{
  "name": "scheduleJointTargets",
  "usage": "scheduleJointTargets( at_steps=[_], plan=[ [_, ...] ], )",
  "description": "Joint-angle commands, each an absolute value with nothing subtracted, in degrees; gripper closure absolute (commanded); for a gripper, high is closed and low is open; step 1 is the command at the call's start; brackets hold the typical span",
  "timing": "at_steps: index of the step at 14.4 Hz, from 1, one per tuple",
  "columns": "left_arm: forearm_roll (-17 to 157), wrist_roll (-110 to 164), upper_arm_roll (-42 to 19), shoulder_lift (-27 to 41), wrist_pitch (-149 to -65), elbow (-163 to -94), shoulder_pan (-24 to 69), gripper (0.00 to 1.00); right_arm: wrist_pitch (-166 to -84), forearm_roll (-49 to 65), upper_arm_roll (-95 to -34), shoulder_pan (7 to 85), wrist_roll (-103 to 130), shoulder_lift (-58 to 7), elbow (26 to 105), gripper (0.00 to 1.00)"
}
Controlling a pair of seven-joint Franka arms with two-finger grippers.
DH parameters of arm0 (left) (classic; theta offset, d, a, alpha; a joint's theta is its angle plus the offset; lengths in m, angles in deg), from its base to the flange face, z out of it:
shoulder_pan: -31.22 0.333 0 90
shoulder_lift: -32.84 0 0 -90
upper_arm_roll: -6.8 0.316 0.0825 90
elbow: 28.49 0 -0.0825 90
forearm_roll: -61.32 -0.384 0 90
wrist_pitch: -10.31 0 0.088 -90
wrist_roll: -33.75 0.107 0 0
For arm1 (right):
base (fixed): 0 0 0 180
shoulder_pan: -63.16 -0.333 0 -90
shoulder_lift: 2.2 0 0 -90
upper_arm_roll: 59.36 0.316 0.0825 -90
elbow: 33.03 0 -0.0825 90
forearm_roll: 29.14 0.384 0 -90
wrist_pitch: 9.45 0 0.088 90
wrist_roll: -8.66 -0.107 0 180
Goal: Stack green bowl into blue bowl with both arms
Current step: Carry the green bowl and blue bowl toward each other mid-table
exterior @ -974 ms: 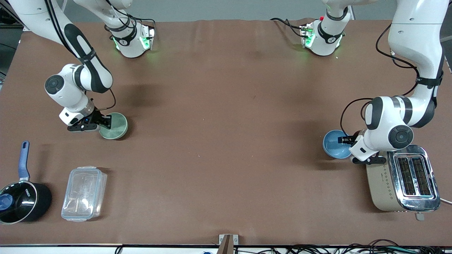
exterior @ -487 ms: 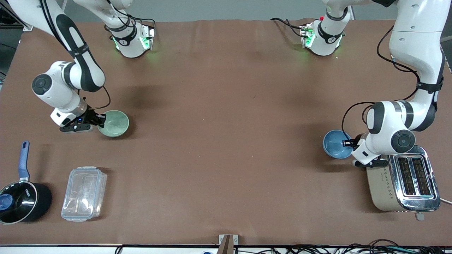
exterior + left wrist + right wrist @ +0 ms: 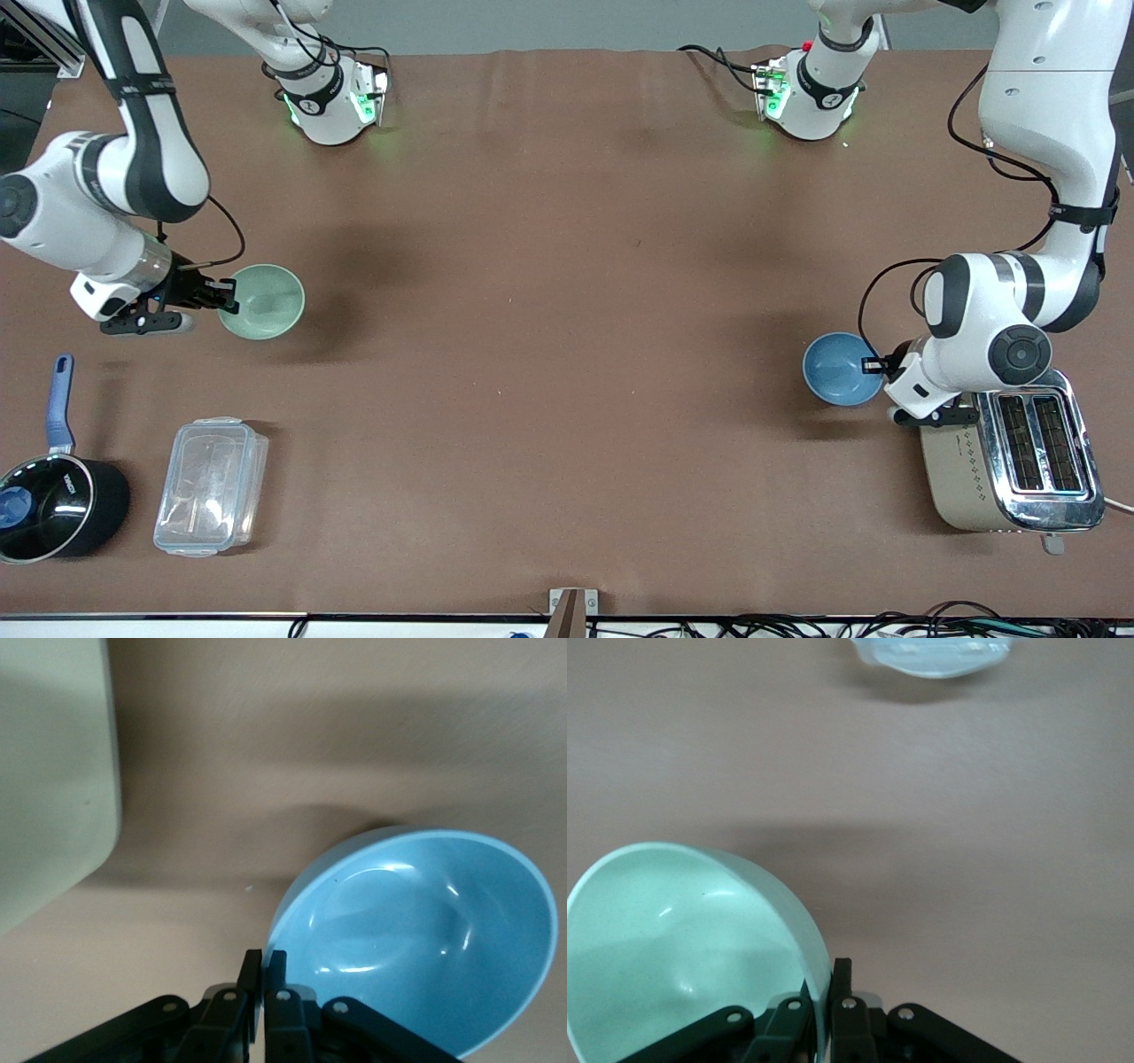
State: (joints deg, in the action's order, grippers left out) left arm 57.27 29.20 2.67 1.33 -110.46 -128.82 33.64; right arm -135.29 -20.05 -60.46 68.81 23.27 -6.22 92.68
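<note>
Near opposite end edges of the table, the right gripper pinches the green bowl by its rim, and the left gripper pinches the blue bowl, with the green one raised, apparently for stacking.

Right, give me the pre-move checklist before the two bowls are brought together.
1. Right gripper shut on the green bowl rim: ok, one finger on each side of the wall in the right wrist view.
2. Left gripper shut on the blue bowl rim: ok.
3. Green bowl off the table: ok, its shadow lies apart from it.
4. Blue bowl off the table: cannot tell.
5. Brown table between the bowls free of objects: ok.
6. Toaster clear of the left arm: not ok, the wrist sits right beside it.
</note>
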Motion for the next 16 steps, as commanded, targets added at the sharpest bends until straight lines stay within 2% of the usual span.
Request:
scheduleJointTargets(
  at_steps=[1,4,7,13,16],
  plan=[
    [61.4,27.86,-1.18,3.75,-106.16,-126.24,33.15,1.0,-128.39,-16.32,-60.24,67.9,23.08,-6.16,86.78,1.0],
    [62.29,21.03,-8.28,3.67,-103.69,-123.5,32.8,1.0,-123.89,-13.93,-60.24,67.55,22.99,-6.16,83.17,1.0],
    [62.11,11.19,-15.94,1.65,-104.04,-122.37,30.44,1.0,-123.88,-13.93,-60.24,66.94,22.03,-6.25,83.25,1.0],
    [61.5,-7.79,-16.31,-6.16,-106.14,-114.9,13.14,1.0,-127.56,-13.84,-60.24,60.01,14.22,-6.68,83.51,1.0],
    [61.41,-9.41,-15.96,-10.47,-111.48,-113.22,8.73,1.0,-131.26,-13.84,-60.33,54.82,8.85,-7.91,83.86,1.0]
  ],
)
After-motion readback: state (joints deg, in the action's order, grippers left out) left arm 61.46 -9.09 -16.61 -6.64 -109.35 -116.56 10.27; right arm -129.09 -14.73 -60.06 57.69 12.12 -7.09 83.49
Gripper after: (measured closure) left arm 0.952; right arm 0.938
